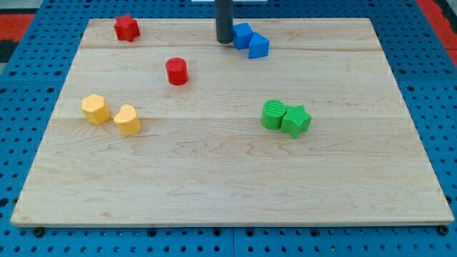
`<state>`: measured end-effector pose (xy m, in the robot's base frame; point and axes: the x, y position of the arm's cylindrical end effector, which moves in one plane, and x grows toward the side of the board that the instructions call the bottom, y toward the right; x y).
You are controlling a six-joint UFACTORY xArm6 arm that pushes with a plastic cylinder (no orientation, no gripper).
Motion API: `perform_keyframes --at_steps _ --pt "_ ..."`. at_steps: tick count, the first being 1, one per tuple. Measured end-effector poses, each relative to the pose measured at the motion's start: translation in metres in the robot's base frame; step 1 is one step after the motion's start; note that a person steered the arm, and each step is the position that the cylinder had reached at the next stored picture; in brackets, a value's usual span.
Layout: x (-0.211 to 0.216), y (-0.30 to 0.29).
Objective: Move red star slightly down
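The red star [126,28] lies near the board's top left corner. My tip [224,41] stands near the top edge at the middle, well to the right of the red star and just left of the blue blocks. A red cylinder [176,71] sits below and to the right of the star, left and below my tip.
Two blue blocks [243,34] [258,46] touch each other right of my tip. A yellow hexagon block [95,109] and a yellow heart-like block [127,119] sit at the left. A green round block [273,114] and a green star [296,120] touch at the right of centre. The wooden board [228,200] lies on a blue pegboard.
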<state>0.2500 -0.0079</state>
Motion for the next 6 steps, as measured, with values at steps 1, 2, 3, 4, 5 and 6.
perform_keyframes --at_steps 1,2,3,4,5,6 --pt "-0.027 -0.044" --pt "-0.057 -0.064" --pt "-0.058 -0.097" --pt "-0.057 -0.167" --pt "-0.058 -0.197" --pt "-0.044 -0.205"
